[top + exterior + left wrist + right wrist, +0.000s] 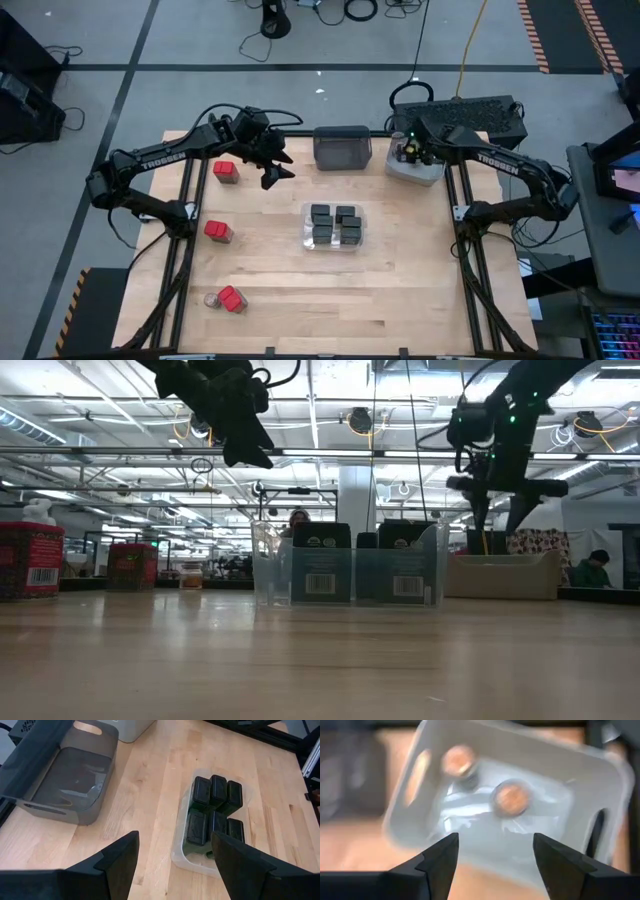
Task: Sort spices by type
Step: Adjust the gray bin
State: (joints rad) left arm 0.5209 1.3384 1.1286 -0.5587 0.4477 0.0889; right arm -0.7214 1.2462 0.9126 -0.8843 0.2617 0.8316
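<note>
Three red-topped boxes lie on the left half of the table (270, 310) in the high view: one (226, 172) at 9 o'clock of the left gripper (275, 165), one (218, 232) lower down, one (232, 299) near the front edge beside a small round jar (211, 300). The clear bin (334, 227) holds the black boxes (335, 223), at 5 o'clock of that gripper. The right gripper (407, 150) hangs over the light grey bin (415, 167).

Low view: both grippers are raised above the table; the clear bin (347, 565) stands centre.

Left wrist view: left gripper (172, 855) wide, empty; black boxes (215, 810) at 1 o'clock, dark grey bin (70, 775) at 10 o'clock.

Right wrist view: right gripper (495, 855) wide, empty; two tan-lidded jars (510, 799) lie in the bin directly ahead.
</note>
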